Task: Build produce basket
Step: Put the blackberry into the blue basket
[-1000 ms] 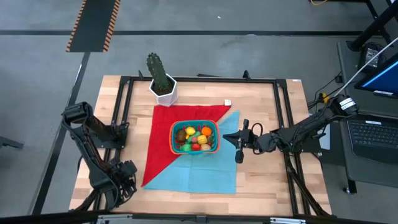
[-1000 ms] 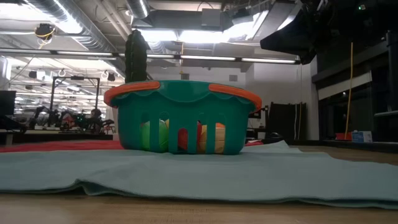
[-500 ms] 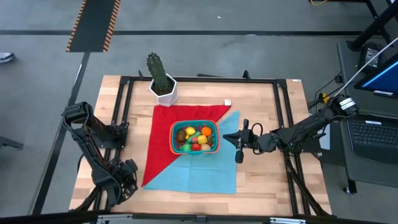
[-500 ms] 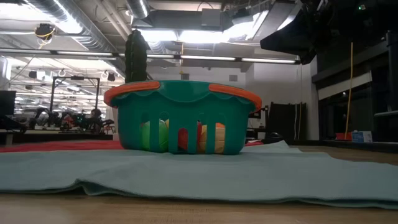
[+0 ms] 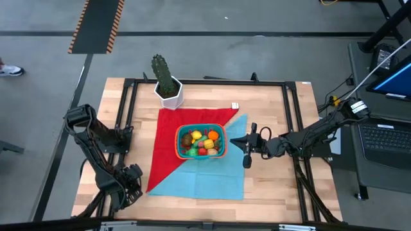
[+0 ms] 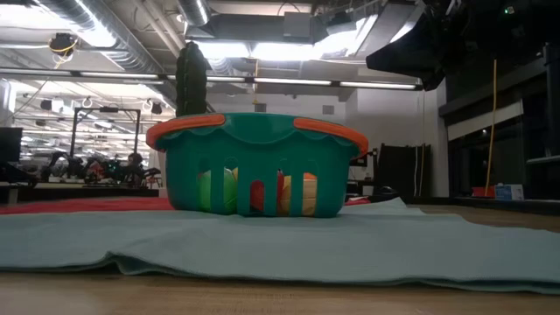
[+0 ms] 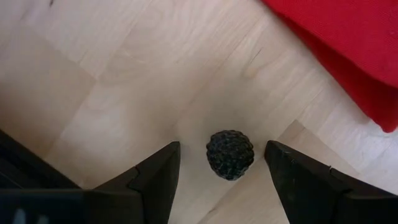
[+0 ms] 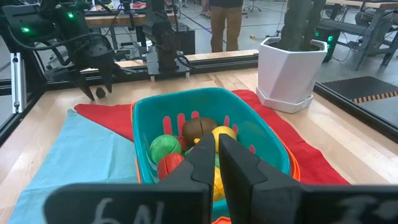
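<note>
The teal basket [image 5: 201, 141] with its orange-red rim stands on a red cloth [image 5: 168, 138] and a teal cloth [image 5: 212, 178] at the table's middle. The produce [image 8: 186, 144], yellow, green, red, orange and brown, lies inside it. A small dark bumpy berry [image 7: 230, 154] rests on bare wood near the red cloth's edge. My left gripper [image 7: 222, 149] is open above it, one finger on each side, with a gap on both sides; in the high view it [image 5: 133, 174] is at the table's near left. My right gripper [image 8: 216, 148], shut, hovers just right of the basket [image 8: 205, 124].
A cactus in a white hexagonal pot [image 5: 168, 90] stands at the far side, behind the cloths. A black metal frame [image 5: 128, 102] runs round the table top. Bare wood lies left of the red cloth. A person [image 8: 227, 18] stands in the room beyond the table.
My left gripper has come down a little; my right gripper and the basket have kept still. A person's shoe has come into the high view on the floor beyond the table's left side.
</note>
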